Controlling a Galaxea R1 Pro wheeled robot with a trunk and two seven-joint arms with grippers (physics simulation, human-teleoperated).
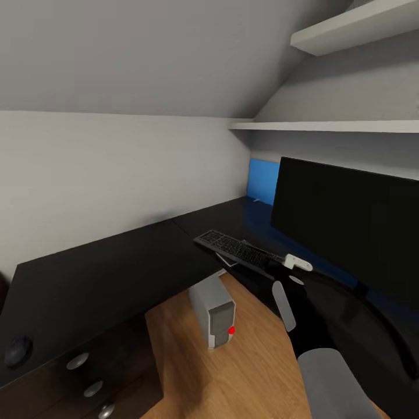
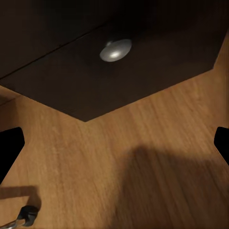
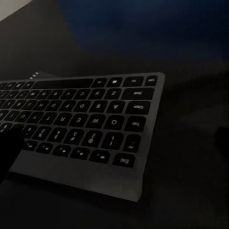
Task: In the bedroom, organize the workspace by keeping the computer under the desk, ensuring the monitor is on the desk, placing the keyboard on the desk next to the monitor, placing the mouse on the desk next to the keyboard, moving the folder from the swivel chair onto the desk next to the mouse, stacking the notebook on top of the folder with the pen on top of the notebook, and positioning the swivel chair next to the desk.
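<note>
The black keyboard [image 1: 233, 247] [image 3: 88, 121] lies on the black corner desk [image 1: 105, 273], just in front of and left of the large dark monitor [image 1: 349, 224]. My right gripper [image 1: 277, 266] [image 3: 117, 148] hovers low over the keyboard's near end, jaws open. One dark finger [image 3: 9, 155] overlaps the keys and the other finger [image 3: 222, 136] is off to the side over bare desk. The grey computer tower [image 1: 214, 311] stands on the wooden floor in the desk's corner opening. A dark rounded thing, possibly the mouse [image 1: 17, 351], sits on the desk's near left end. My left gripper [image 2: 114, 148] hangs open above the floor.
Dark drawers with round silver knobs [image 1: 77, 361] [image 2: 115, 49] sit below the desk's left wing. A blue panel [image 1: 263, 180] stands at the back beside the monitor. White shelves [image 1: 326, 125] run above the desk. A thin grey edge [image 1: 226, 260] peeks from under the keyboard.
</note>
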